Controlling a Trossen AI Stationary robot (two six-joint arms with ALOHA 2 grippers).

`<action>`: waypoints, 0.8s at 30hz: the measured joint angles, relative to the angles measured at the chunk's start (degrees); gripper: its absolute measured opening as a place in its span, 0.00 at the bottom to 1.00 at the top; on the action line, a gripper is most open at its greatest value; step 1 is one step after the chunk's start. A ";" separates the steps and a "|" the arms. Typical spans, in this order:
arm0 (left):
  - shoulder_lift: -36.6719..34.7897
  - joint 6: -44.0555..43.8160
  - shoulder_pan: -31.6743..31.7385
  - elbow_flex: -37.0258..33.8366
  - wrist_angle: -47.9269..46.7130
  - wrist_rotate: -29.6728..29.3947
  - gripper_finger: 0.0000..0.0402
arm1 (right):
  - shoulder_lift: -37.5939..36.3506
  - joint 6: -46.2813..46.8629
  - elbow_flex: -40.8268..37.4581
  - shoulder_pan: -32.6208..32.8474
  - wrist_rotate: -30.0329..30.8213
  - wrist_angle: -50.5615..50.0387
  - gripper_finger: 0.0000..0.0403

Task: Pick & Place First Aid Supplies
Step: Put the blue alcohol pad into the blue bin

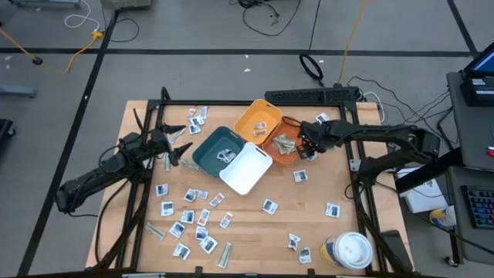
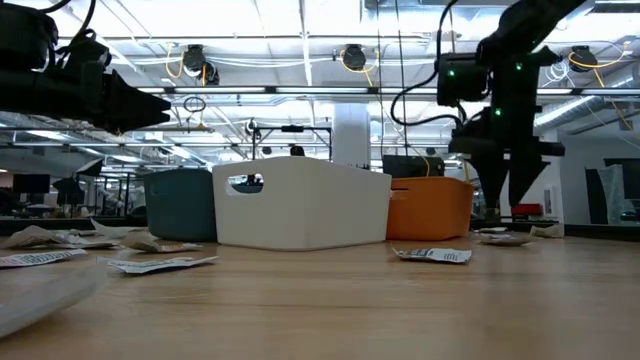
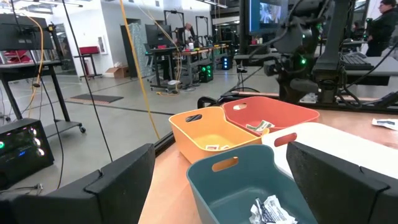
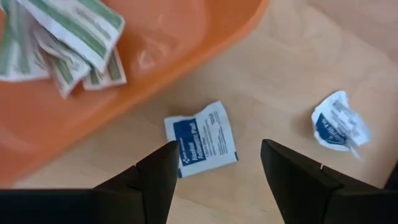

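Several first aid supplies, small white packets and grey-green strips, lie flat and scattered on the wooden table. My right gripper points steeply down, open, just right of the orange bin. A white packet with a blue mark lies flat on the table below, between its fingers, untouched. A crumpled packet lies beside it. Green strips rest in the orange bin. My left gripper waits open and level, left of the teal bin.
Four bins cluster mid-table: teal, white, yellow and orange. A round white-lidded tub stands near the front right. More packets lie at the far left and right. A black frame rail edges the table.
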 joint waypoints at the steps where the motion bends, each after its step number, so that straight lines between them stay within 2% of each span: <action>1: 0.00 0.00 0.00 0.01 0.00 0.01 0.92 | 0.00 0.00 -0.71 0.11 -0.13 0.56 0.55; 8: 0.00 0.00 0.00 0.00 0.00 0.01 0.91 | 1.60 -1.68 -5.31 1.01 -0.47 5.38 0.55; 18: 0.01 0.00 0.02 -0.01 0.02 0.01 0.91 | 2.95 -1.77 -9.48 0.84 -4.48 12.79 0.54; 24: -0.01 0.00 0.00 0.01 0.02 0.01 0.92 | 2.93 0.85 -9.87 0.85 -6.66 12.30 0.42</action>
